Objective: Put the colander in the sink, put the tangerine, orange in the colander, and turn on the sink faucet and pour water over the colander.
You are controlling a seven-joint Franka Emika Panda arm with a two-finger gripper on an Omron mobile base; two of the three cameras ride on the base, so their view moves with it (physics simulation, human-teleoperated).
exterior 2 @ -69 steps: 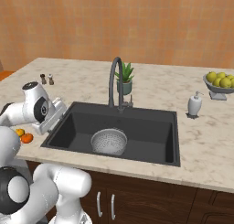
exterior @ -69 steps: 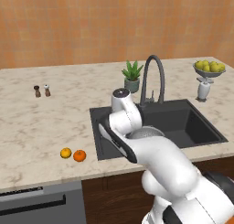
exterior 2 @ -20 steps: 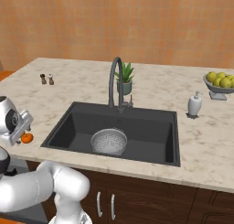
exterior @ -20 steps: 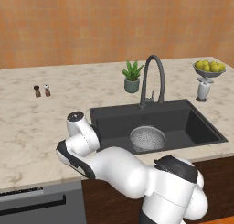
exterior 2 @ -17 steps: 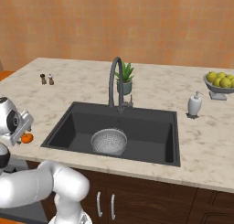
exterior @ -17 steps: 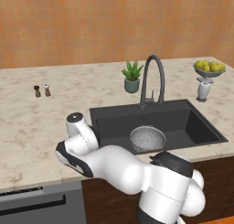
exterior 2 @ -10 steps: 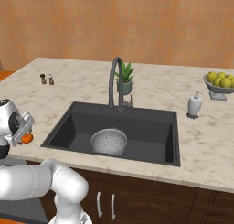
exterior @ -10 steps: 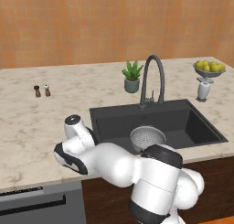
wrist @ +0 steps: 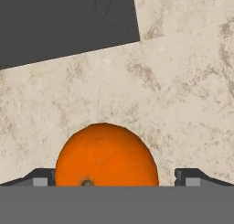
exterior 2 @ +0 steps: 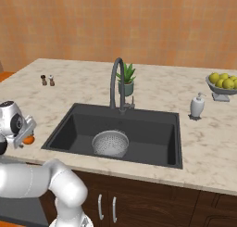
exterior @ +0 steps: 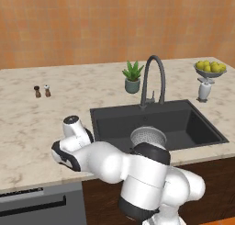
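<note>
Gripper (wrist: pixel 117 181) hanging low over the marble counter (wrist: pixel 183 90), jaws spread wide, finger tips (wrist: pixel 39 177) showing at either side of an orange fruit (wrist: pixel 106 155) and apart from it. Fruit sitting on the counter right between the open fingers, filling the gap in the hand view, nearer the left tip than the right; not gripped. Whether orange or tangerine, impossible to tell. In the right base view, hand (exterior 2: pixel 18 125) hovering at the counter's near left edge, with a sliver of the fruit (exterior 2: pixel 28 139) peeking out just beneath it, left of the sink (exterior 2: pixel 152 124).

Colander (exterior: pixel 148 137) resting inside the sink (exterior: pixel 193 123), toward its front, well apart from the gripper and the fruit; seen in the right base view too (exterior 2: pixel 110 143). Sink faucet (exterior: pixel 153 79) standing at the basin's back rim, spout arching over it.
</note>
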